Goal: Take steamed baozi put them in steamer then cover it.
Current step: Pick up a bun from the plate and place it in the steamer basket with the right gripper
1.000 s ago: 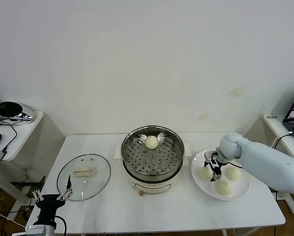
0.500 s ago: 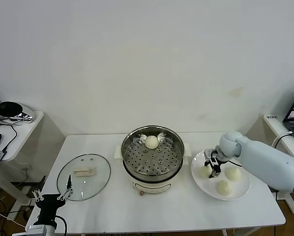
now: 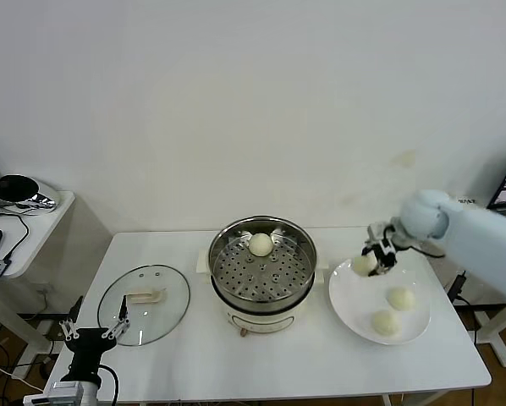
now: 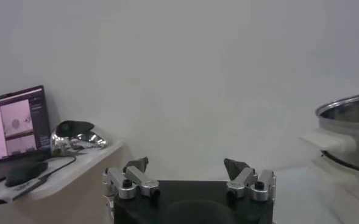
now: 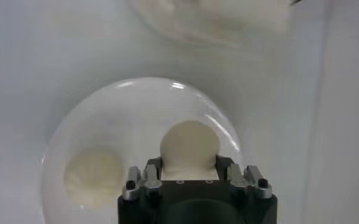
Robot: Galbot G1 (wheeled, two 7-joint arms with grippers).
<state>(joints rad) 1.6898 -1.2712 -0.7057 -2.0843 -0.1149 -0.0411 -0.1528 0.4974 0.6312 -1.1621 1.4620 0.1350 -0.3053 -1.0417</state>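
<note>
Right hand (image 3: 374,255): pinching a bun (image 3: 364,264), right of frame, above the plate (image 3: 348,298).
Left hand (image 3: 90,333): spread, lower left.

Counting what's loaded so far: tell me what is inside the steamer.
One baozi sits on the perforated tray, toward the back of the steamer. Below the tray is hidden.

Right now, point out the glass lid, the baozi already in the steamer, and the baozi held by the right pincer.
Glass lid (image 3: 144,304): head view, on the clear glass.
Baozi in the steamer (image 3: 261,244): head view, its top.
Held baozi (image 3: 364,264): head view, its visible side.
</note>
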